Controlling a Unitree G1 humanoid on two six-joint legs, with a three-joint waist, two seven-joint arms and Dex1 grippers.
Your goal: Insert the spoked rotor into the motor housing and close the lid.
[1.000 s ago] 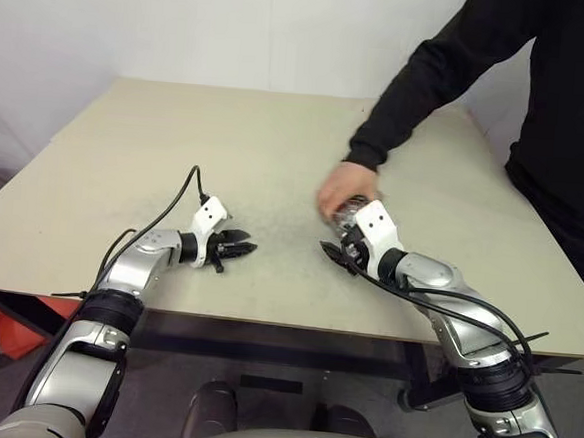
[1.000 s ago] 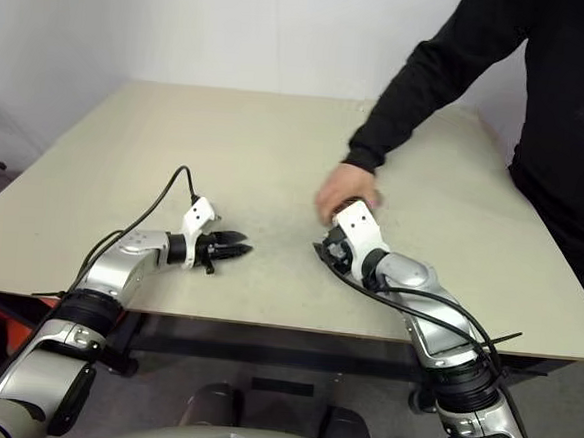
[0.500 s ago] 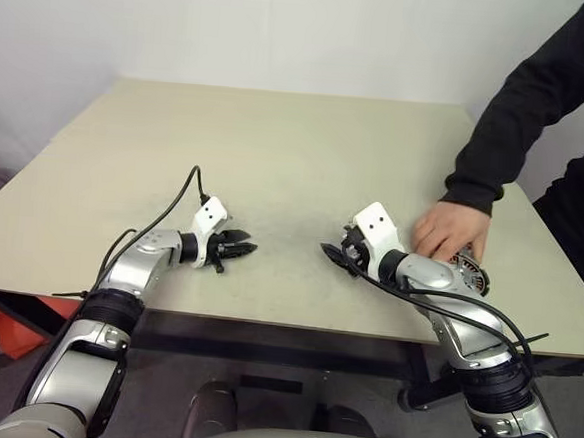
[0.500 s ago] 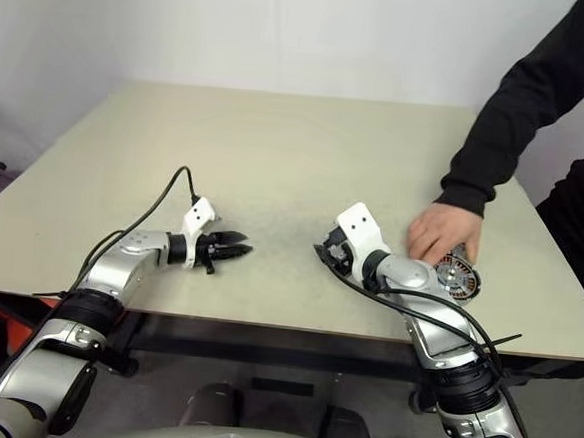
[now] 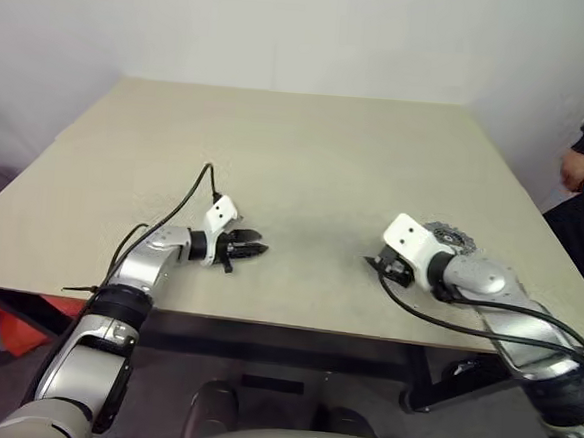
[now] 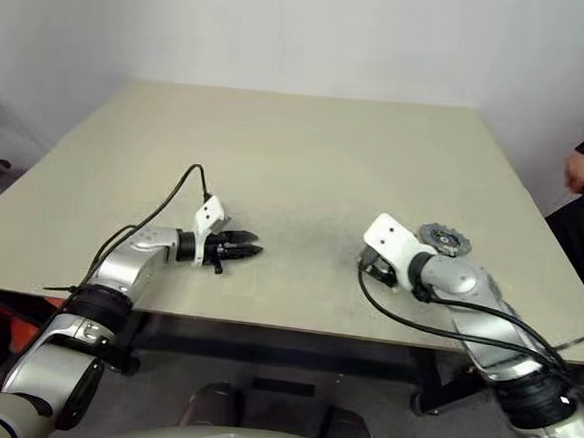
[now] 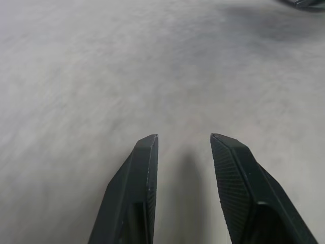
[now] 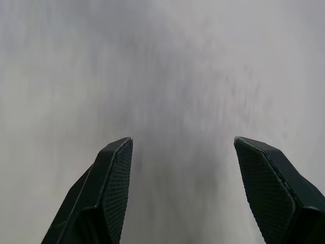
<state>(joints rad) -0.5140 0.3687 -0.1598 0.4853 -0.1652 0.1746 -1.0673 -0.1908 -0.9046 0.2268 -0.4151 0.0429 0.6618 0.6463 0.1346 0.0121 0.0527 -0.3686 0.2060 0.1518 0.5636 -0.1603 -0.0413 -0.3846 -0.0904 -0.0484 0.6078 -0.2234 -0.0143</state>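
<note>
A second ago a person's hand covered a part on the desk (image 5: 307, 150) just beyond the right tool (image 6: 367, 269); now that hand (image 5: 576, 169) is drawn back to the far right edge, off the desk. The right tool has swung rightward, and the left tool (image 5: 255, 249) sits a little further right too. A round grey part (image 6: 443, 239) with a notched rim, perhaps the lid or the motor housing, lies on the desk just behind the right wrist. The wrist views add what the head views blur: the right tool's fingers (image 8: 109, 178) stand wide apart, the left tool's fingers (image 7: 142, 173) narrower, both empty over bare desk.
</note>
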